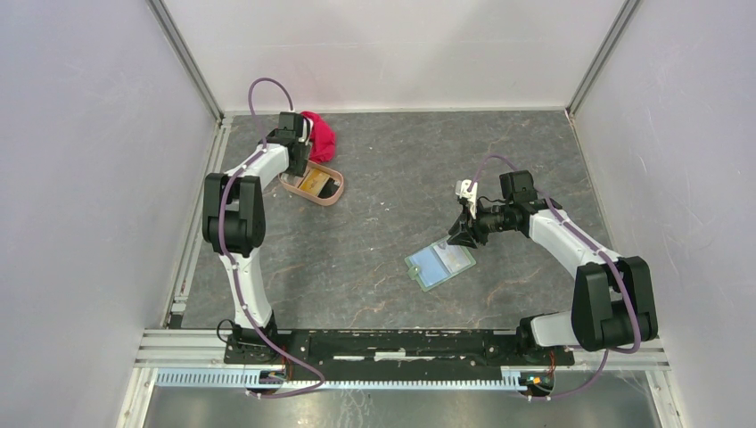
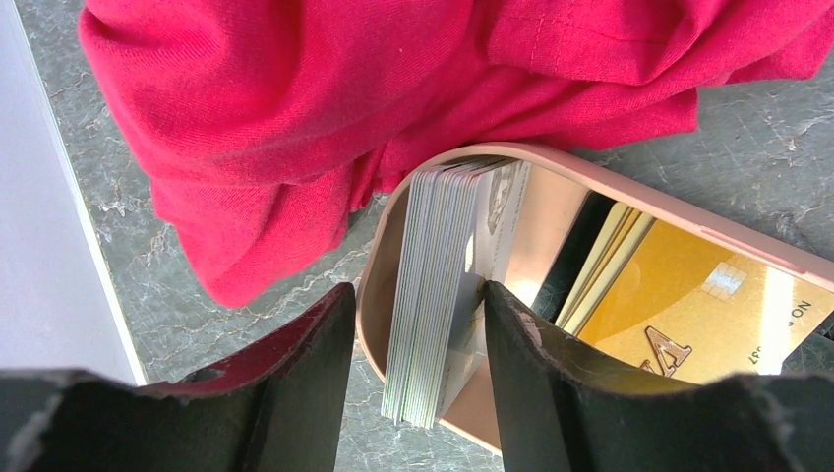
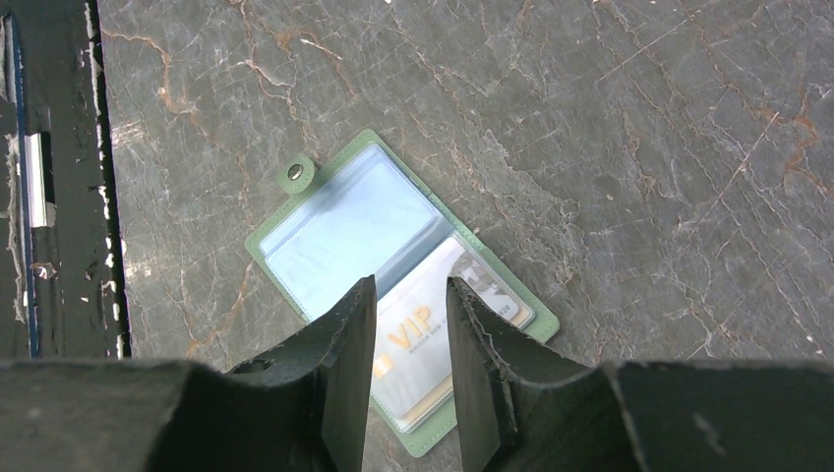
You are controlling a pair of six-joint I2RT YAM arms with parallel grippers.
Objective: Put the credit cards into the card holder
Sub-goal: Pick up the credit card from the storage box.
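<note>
At upper left of the overhead view, the left gripper (image 1: pixel 299 162) is posed over the pinkish-tan tray (image 1: pixel 332 198), with a red cloth (image 1: pixel 319 135) bunched just behind it. The credit cards are found here, as a silvery-white stack (image 2: pixel 433 295) stood on edge against the tray's left wall and as orange-gold cards (image 2: pixel 688 315) lying tilted at lower right of the left wrist view. The step in hand is judged to be the picking of a card from this stack. For it to be done well, a single card or a thin few should be separated rather than the whole block seized. One finger should be kept against the face of the stack, the other brought down inside the tray wall rather than onto its rim, and the lift made straight up so that the tray is not dragged. The fingers (image 2: pixel 315 374) are seen partly open, set astride the stack: the right-hand one touches the stack's face, a gap is left at the other, which appears to lie outside the wall, and nothing is gripped. Right of centre, the card holder (image 1: pixel 439 264) lies open and flat on the grey table (image 1: pixel 392 152), with one VIP card (image 3: pixel 418 339) seated in the pocket nearer the lower edge of the right wrist view and the other pocket apparently vacant. Just above it the right gripper (image 1: pixel 464 230) is poised, its fingers (image 3: pixel 339 364) a narrow way apart with nothing between them; the holder is not touched.
</note>
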